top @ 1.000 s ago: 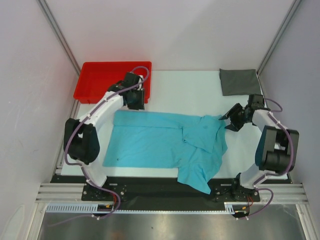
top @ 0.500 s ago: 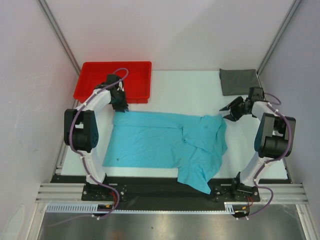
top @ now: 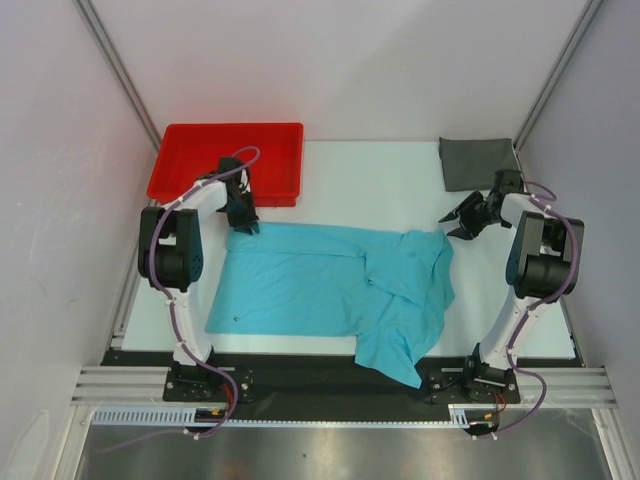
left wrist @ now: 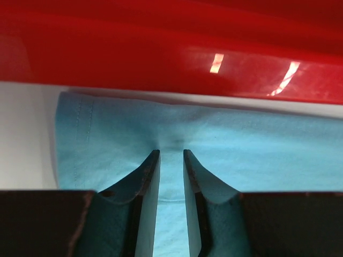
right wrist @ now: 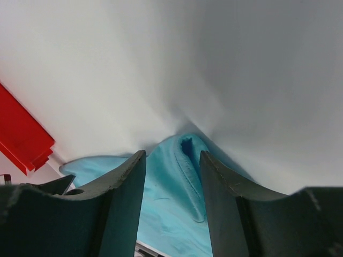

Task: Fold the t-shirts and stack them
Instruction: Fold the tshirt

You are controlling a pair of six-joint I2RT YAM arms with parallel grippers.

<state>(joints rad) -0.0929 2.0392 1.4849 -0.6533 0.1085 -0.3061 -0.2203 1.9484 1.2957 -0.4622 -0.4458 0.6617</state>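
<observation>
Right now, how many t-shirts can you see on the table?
2. The turquoise t-shirt lies spread across the middle of the table. The dark grey t-shirt sits folded at the far right corner. None shows in the red tray, though more could hide underneath.

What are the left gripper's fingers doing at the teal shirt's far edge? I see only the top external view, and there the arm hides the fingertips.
Observer: The left wrist view shows the left gripper with its fingers a narrow gap apart, tips down on the teal t-shirt, just short of the red tray.
Operator: Is the cloth pinched between them?
Observer: Only a small pucker shows at the tips. The cloth seen through the gap lies flat, so I see no firm pinch.
Operator: And the right side?
Observer: The right wrist view shows the right gripper about half open, with a raised fold of the shirt's edge between its fingers, not clamped.
</observation>
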